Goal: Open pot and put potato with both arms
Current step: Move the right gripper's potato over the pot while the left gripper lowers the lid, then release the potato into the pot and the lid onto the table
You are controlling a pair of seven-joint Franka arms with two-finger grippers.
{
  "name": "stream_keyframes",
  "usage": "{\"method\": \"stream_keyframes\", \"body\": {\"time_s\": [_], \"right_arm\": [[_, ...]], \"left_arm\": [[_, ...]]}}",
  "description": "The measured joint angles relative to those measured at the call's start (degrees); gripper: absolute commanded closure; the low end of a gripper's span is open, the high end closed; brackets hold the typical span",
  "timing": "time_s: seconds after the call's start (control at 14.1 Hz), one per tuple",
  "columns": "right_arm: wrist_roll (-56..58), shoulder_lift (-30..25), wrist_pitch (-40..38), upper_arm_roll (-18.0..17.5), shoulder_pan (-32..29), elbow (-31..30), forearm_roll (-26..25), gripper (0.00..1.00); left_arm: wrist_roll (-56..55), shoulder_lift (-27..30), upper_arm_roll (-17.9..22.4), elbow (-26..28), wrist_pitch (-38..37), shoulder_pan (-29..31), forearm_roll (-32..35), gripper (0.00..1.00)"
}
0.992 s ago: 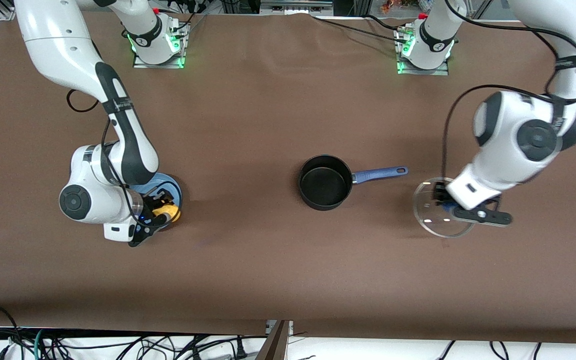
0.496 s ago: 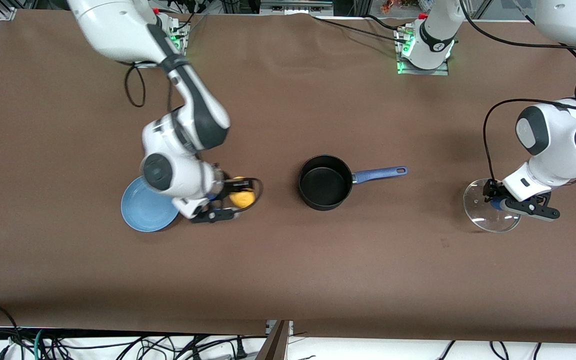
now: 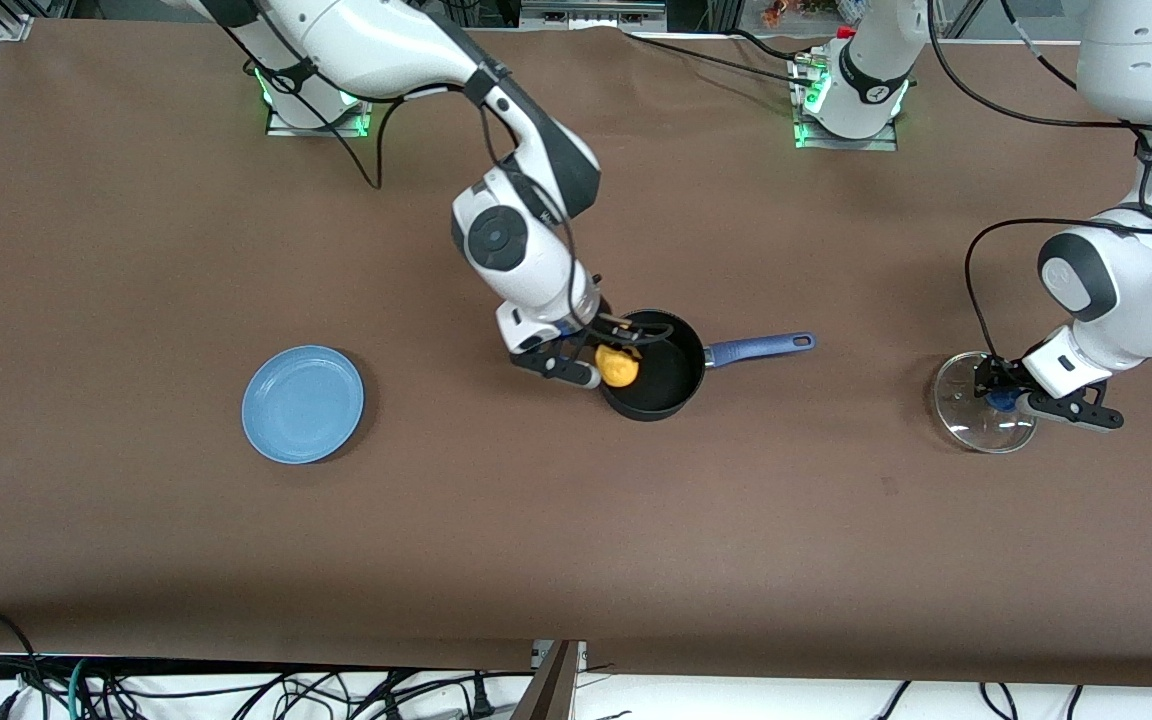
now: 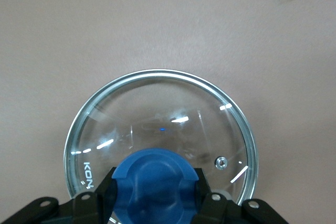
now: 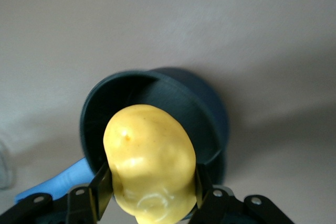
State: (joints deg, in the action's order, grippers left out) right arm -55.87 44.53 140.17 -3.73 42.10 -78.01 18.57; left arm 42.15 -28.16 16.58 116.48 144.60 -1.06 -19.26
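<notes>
The black pot (image 3: 664,385) with its blue handle (image 3: 758,347) stands open at the table's middle. My right gripper (image 3: 618,362) is shut on the yellow potato (image 3: 619,368) and holds it over the pot's rim at the right arm's end; in the right wrist view the potato (image 5: 149,167) hangs over the pot (image 5: 173,106). My left gripper (image 3: 998,398) is shut on the blue knob (image 4: 155,179) of the glass lid (image 3: 976,412), which is down at the table toward the left arm's end. The lid's metal rim (image 4: 157,74) shows in the left wrist view.
A flat light-blue plate (image 3: 303,403) lies toward the right arm's end of the table. The arm bases (image 3: 848,95) stand along the table's edge farthest from the front camera.
My right gripper carried the potato from the plate to over the pot. My left gripper moved the lid away from the pot toward the left arm's end and lowered it.
</notes>
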Motion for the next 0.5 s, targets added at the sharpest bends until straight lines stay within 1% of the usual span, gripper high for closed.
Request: {"method": "stream_keyframes", "body": {"time_s": [0.07, 0.21, 0.28, 0.35, 0.5], "right_arm": [[-1.3, 0.34, 1.11, 0.0, 0.61, 0.01, 0.0, 0.0], [-1.85, 0.89, 2.57, 0.06, 0.8, 0.03, 0.0, 0.0], [-1.84, 0.97, 2.91, 0.19, 0.77, 0.06, 0.0, 0.0], [-1.83, 0.96, 2.99, 0.29, 0.73, 0.26, -0.01, 0.0], [-1.79, 0.85, 2.98, 0.59, 0.73, 1.14, -0.63, 0.0]], "left_arm": [[0.6, -0.9, -0.02, 0.0, 0.36, 0.16, -0.54, 0.35], [0.78, -1.32, -0.1, -0.06, 0.54, 0.16, -0.77, 0.05], [0.78, -1.38, -0.1, -0.32, 0.17, 0.21, -0.8, 0.0], [0.77, -1.32, -0.08, -1.3, -1.67, 0.24, -0.8, 0.0], [-0.86, -0.63, -0.04, -6.25, -11.31, 0.29, -0.76, 0.0]]}}
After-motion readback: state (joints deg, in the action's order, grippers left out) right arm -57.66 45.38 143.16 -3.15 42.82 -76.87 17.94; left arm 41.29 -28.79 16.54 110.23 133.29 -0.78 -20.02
